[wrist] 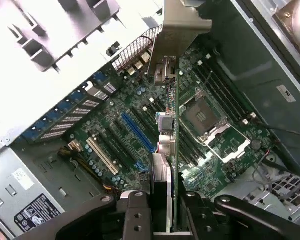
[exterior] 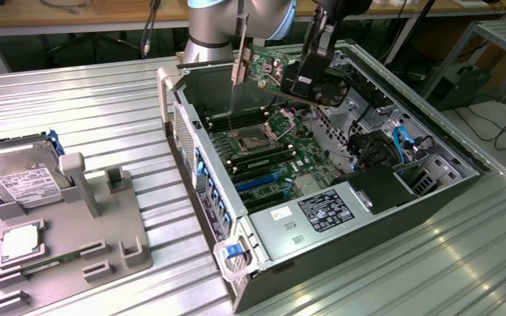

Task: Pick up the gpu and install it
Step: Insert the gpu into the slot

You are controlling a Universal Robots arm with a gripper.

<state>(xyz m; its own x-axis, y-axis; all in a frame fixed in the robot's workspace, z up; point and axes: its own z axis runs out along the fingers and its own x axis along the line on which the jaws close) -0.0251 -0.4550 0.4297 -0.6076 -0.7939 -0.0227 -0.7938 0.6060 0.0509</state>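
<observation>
The gpu (exterior: 266, 69) is a flat circuit card with a black fan and a long silver bracket (exterior: 239, 56) at one end. It hangs on edge above the open computer case (exterior: 341, 210), over the motherboard (exterior: 275, 161). My gripper (exterior: 310, 76) is shut on the card's fan end. In the wrist view the gpu (wrist: 173, 145) is seen edge-on, clamped in my gripper (wrist: 169, 202), with its bracket (wrist: 179, 25) at the far end. It is held clear above the board, with the blue slot (wrist: 137, 132) beside its line and the CPU socket (wrist: 202, 117) on the other side.
On the exterior view's left a grey fixture tray (exterior: 103, 230) carries a silver hard drive (exterior: 24, 178), a CPU chip (exterior: 20, 240) and a green memory stick (exterior: 42, 266). The case walls, a drive cage with blue cables (exterior: 402, 148) and the power supply (exterior: 323, 210) surround the board.
</observation>
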